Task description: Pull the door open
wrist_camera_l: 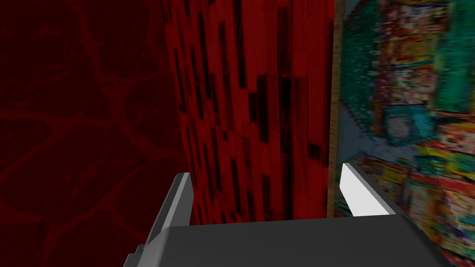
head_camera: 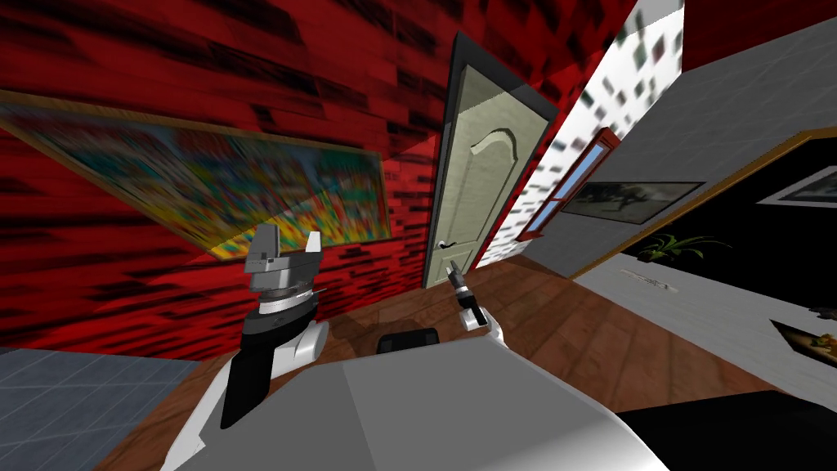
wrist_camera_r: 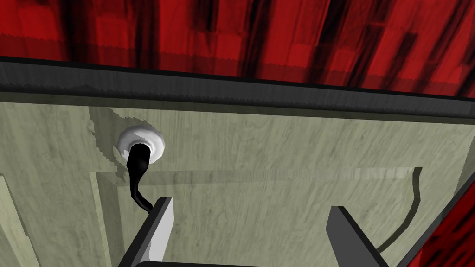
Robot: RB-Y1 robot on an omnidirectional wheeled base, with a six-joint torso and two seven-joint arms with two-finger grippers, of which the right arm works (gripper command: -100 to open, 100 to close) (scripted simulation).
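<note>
A pale greenish panelled door (head_camera: 482, 184) stands in a dark frame in the red wall. Its black lever handle (head_camera: 446, 244) sits low on the left side. My right gripper (head_camera: 452, 274) reaches toward the door just below the handle. In the right wrist view the black lever (wrist_camera_r: 137, 171) hangs from a white round rose (wrist_camera_r: 141, 141) on the door panel (wrist_camera_r: 278, 148). One of the open gripper's (wrist_camera_r: 250, 218) fingers (wrist_camera_r: 162, 218) sits right beside the lever's end, which lies outside the jaws. My left gripper (head_camera: 286, 245) is raised by the red wall, open and empty (wrist_camera_l: 269, 185).
A large colourful framed picture (head_camera: 212, 184) hangs on the red wall left of the door. A white speckled wall with a red-framed window (head_camera: 572, 184) runs to the right. Brown wood floor (head_camera: 572, 319) lies before the door. A black area (head_camera: 752, 229) with a plant lies far right.
</note>
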